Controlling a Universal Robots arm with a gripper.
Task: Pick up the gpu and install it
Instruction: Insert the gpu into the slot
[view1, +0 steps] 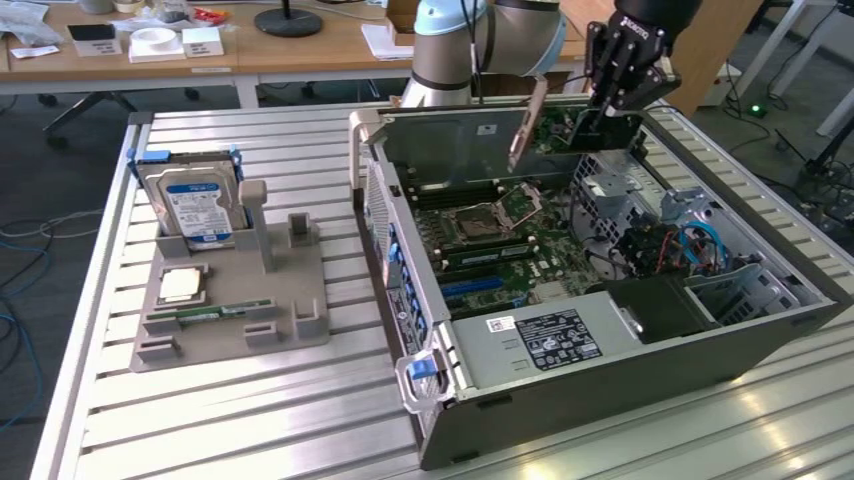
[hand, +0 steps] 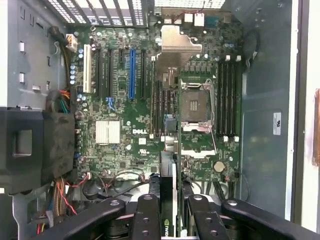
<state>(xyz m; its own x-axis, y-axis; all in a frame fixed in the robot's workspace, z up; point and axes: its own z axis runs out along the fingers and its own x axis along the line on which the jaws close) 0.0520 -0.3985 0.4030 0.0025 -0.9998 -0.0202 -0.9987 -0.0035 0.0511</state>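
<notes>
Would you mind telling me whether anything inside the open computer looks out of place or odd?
Nothing looks spilled or broken. The processor socket on the motherboard stands open and empty; a square chip lies outside on the gray tray. The graphics card sits gripped in the jaws.

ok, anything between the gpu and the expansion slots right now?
Nothing visible. The pincer holds the gpu over the open case, and the expansion slots under it look bare. The loose cables sit at the board's edge, apart from the slots.
</notes>
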